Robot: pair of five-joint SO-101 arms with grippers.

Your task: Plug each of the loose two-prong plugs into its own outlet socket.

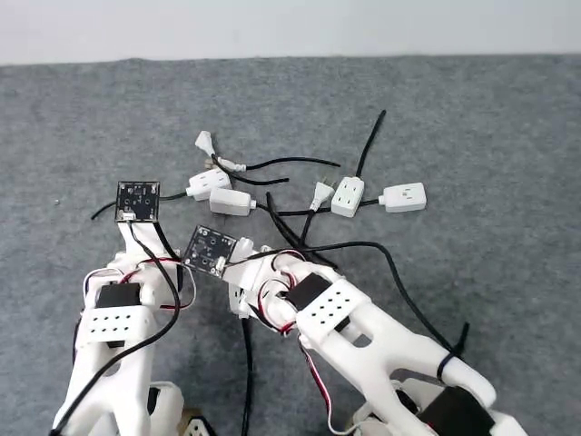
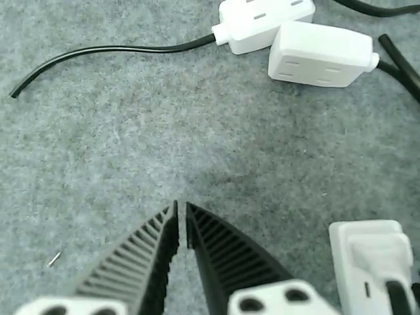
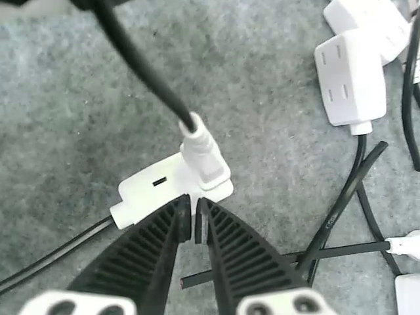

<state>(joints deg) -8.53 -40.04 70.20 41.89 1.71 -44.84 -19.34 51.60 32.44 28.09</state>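
Several boxy white sockets [image 2: 321, 54] on fuzzy grey carpet [image 2: 131, 151].

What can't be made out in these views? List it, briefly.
Left wrist view: white block, cut off by the frame edge; socket or plug, cannot tell.
Right wrist view: socket, near edge hidden by the jaws; contact unclear.
High view: loose plug, prongs too small to count.

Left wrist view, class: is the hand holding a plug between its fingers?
No, the left hand is shut on nothing and sits over bare grey carpet.
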